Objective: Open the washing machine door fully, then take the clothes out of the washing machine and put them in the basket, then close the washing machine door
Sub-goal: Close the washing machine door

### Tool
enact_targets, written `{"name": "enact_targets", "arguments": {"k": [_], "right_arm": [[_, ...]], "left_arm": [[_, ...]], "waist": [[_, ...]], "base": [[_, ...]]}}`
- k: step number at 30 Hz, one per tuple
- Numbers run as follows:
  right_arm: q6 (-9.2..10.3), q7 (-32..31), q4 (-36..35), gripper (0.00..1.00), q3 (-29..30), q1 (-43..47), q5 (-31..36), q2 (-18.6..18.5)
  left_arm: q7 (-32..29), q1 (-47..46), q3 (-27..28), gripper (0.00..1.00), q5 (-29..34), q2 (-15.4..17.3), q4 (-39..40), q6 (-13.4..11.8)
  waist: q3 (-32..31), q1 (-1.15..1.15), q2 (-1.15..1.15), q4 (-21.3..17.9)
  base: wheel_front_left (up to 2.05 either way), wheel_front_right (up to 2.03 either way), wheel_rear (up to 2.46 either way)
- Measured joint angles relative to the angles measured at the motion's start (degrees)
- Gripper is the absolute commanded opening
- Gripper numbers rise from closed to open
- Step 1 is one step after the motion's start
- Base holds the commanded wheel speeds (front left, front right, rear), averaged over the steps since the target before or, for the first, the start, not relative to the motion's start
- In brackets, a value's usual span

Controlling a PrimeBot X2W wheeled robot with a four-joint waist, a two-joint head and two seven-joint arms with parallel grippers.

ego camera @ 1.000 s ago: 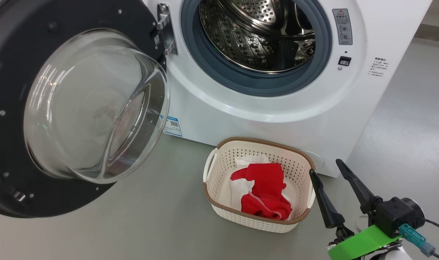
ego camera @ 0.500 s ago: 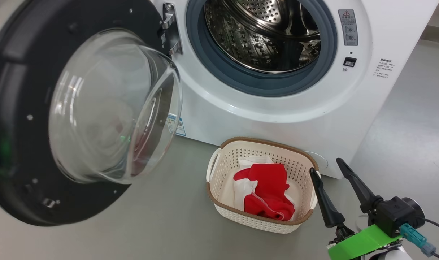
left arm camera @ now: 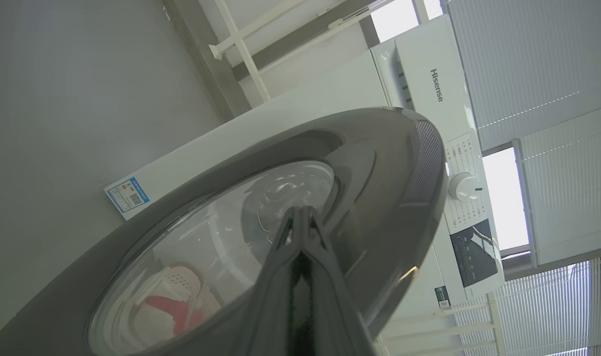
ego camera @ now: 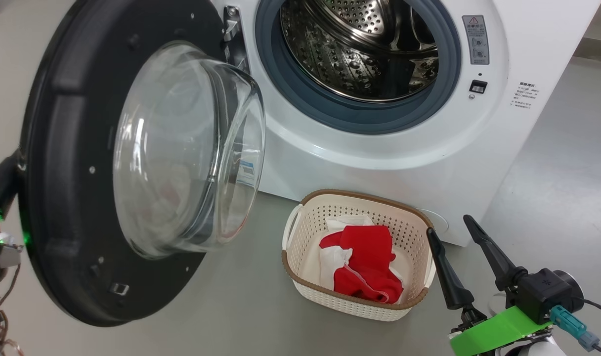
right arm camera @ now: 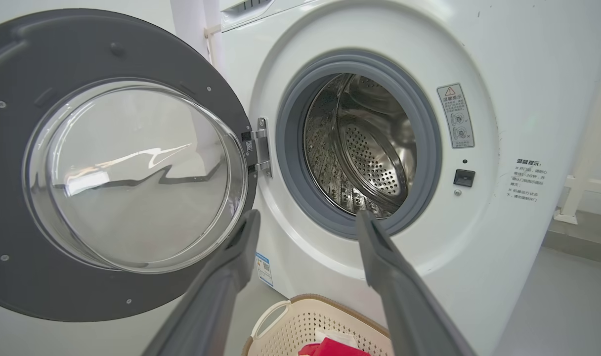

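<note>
Head view, left side: washing machine door point(ego camera: 63, 188) standing partly open on its hinge, glass bowl bulging toward the washing machine point(ego camera: 379, 163). On the floor in front, basket point(ego camera: 364, 195) with red and white clothes point(ego camera: 364, 262) inside. Just right of it, right gripper point(ego camera: 449, 225) spread wide, holding nothing. Left wrist view: left gripper point(left arm camera: 299, 217) pinched together, tips at the door's outer face.

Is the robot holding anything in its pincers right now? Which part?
Nothing is held. The left pincer is shut empty, its tips at the washing machine door's outer side; the right pincer is open and empty.
</note>
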State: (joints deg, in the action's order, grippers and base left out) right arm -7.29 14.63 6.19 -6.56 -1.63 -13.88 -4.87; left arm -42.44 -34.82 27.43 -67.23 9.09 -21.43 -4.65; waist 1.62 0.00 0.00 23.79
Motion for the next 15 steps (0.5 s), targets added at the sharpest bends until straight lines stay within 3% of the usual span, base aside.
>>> {"name": "enact_targets", "arguments": {"k": [15], "right_arm": [[0.00,0.0,0.1,1.00,0.2,0.0,0.0,0.7]], "left_arm": [[-2.9,5.8,-2.0,0.00,-2.2,-5.0,12.3,-2.5]], "waist": [[-0.5,0.00,0.00,-0.4]], "base": [[0.00,0.00,0.00]]}}
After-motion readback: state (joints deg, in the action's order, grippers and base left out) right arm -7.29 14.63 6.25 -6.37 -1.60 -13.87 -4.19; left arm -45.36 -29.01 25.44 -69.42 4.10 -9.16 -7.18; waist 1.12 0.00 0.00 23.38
